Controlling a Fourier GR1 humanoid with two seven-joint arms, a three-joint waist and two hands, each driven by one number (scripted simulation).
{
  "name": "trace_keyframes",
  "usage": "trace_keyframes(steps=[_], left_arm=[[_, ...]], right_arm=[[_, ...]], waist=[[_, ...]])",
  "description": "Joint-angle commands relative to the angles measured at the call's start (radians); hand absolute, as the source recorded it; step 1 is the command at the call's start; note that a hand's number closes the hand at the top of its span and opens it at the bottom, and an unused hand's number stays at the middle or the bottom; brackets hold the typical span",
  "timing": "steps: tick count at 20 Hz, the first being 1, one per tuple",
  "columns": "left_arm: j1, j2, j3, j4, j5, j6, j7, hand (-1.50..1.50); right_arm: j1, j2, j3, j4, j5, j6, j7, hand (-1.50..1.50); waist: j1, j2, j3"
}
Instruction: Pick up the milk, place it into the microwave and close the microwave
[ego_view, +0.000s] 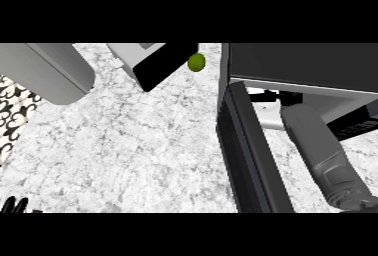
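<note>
Grey right forearm (325, 150) reaches into the dark open-doored microwave (295, 62).

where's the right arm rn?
Head view, right side: the right forearm reaches up into the open microwave, just right of its open door. Its hand is hidden inside.

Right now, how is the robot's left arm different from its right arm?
Only fingertips of the left hand show, at the lower left corner; the right forearm shows long and grey. The left stays over the counter; the right reaches into the open microwave, past its door. Both come from the lower edge.
</note>
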Motion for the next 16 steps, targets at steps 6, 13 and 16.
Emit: trace_keyframes(steps=[6, 13, 16], left_arm=[[-0.027, 0.010, -0.006, 0.003, 0.001, -0.007, 0.031, -1.50], [-0.088, 0.001, 0.003, 0.069, -0.003, -0.002, 0.026, -1.50], [-0.095, -0.004, 0.003, 0.059, 0.007, 0.006, 0.044, -1.50]], right_arm=[[-0.074, -0.039, -0.029, 0.134, 0.016, -0.083, 0.040, 1.50], [-0.096, -0.024, 0.020, 0.194, 0.075, -0.086, 0.022, -1.50], [-0.084, 0.004, 0.015, 0.196, 0.076, -0.142, 0.001, -1.50]], waist=[[0.025, 0.015, 0.002], [0.027, 0.019, 0.000], [0.027, 0.018, 0.002]])
